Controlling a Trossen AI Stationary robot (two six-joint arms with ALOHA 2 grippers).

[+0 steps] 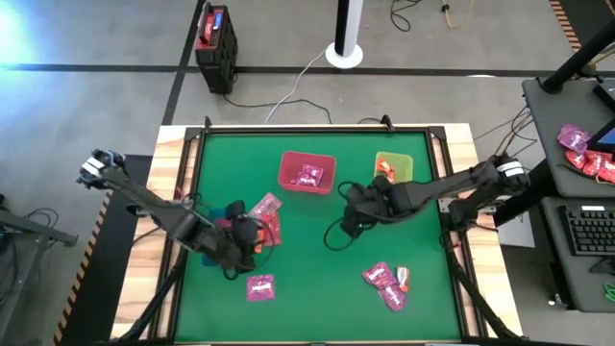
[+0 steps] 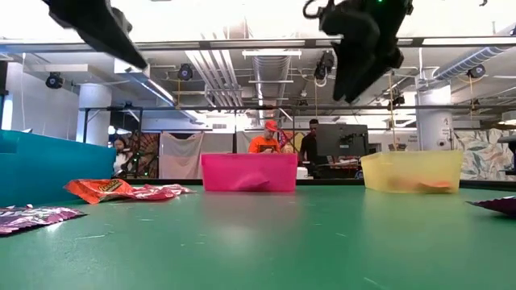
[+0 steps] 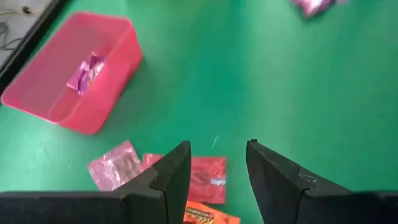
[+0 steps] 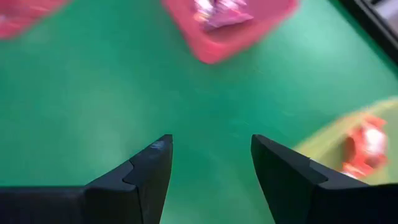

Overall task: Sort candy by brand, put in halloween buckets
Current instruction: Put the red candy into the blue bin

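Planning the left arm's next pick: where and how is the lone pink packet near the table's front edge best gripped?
The lone pink packet lies flat on the green mat, apart from other candy. Probably come straight down with an open hand and pinch across its narrower width, near the middle; its flat pose leaves no raised edge to catch sideways.

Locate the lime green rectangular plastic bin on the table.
In the high view the lime green rectangular plastic bin sits at the table's far edge, right of the pink-red plastic bin, with the open right gripper just in front of it.
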